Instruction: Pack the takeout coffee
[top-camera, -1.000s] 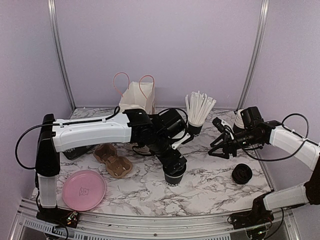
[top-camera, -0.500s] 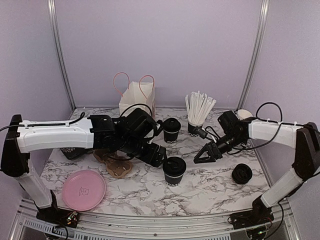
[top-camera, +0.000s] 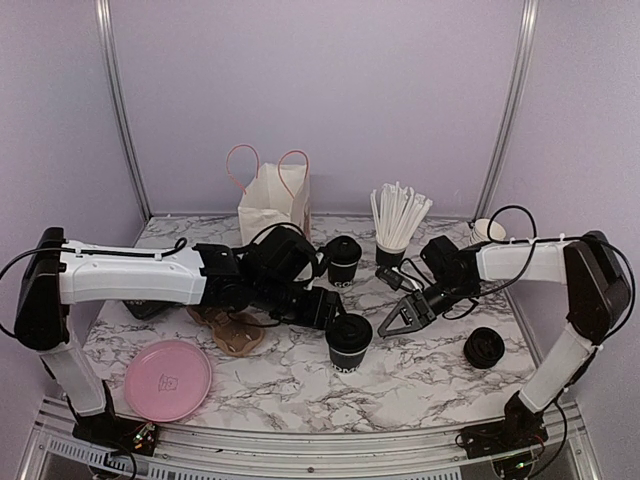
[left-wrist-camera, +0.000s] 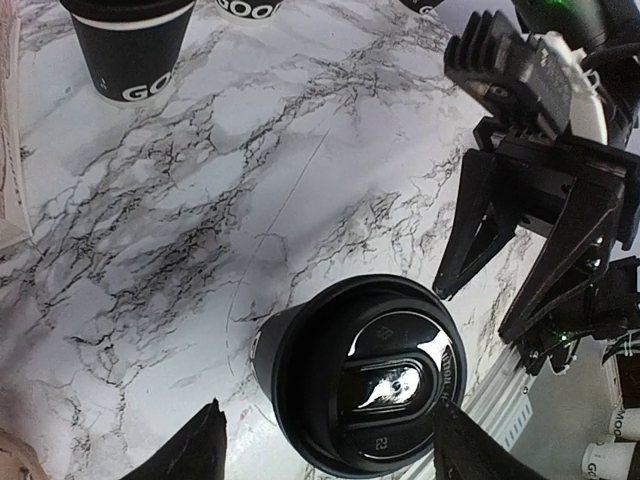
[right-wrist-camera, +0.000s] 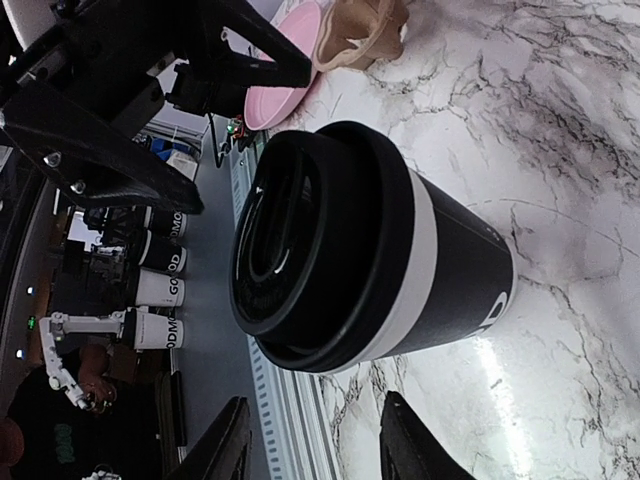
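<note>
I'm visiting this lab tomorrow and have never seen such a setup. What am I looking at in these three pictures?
Two robot arms, the left arm and the right arm, are bolted at the near edge of a marble table. One picture looks down from above and behind them; the other two come from cameras on each wrist. On the table: a lidded black cup in front, a second cup behind, a cup of straws, a paper bag, a pink plate, a cup carrier and a lid stack. Both arms' jaws stand open close to the front cup; nothing looks gripped yet.
</note>
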